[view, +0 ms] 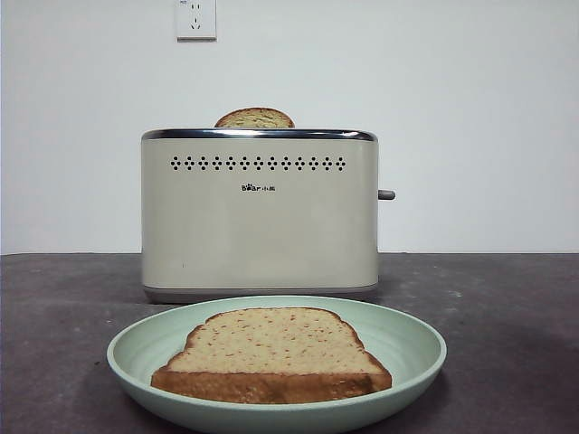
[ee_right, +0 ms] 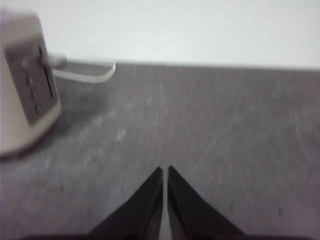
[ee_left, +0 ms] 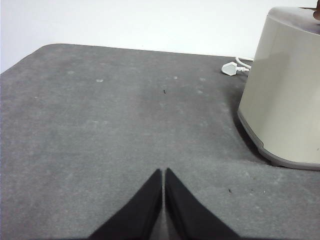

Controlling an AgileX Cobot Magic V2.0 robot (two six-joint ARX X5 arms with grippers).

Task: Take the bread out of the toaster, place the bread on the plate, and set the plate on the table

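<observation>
- Bread (view: pixel 271 354): one full slice, lying flat in the plate, brown crust edge toward the front camera, pale tan speckled face up, domed end toward the toaster. Nothing grips it.
- Plate (view: pixel 412 348): round, shallow, pale mint green, raised rim; sits on the table nearest the front camera, just in front of the toaster, its near rim just above the picture's lower edge.
- Table (view: pixel 507 316): dark grey-brown, matte, rough and faintly speckled; bears the plate and the toaster.
- Left gripper (ee_left: pixel 163 172): low over bare table, black jaws pressed together with only a hairline between the tips, holding nothing; one end of the toaster stands near it, off to the side.
- Right gripper (ee_right: pixel 165 170): low over bare table at the toaster's lever end, jaws closed tip to tip, holding nothing; the view is blurred.
- Toaster (view: pixel 260 215): boxy, cream-beige, chrome top rim, two rows of black vent dots, small logo, grey lever (view: pixel 386 194) on one end; upright behind the plate.
- Second slice (view: pixel 254 118): only its brown domed top shows above the toaster's rim.
- White plug and cord (ee_left: pixel 234 68): on the table behind the toaster.
- Wall socket (view: pixel 196 19): white, on the pale wall above the toaster.
</observation>
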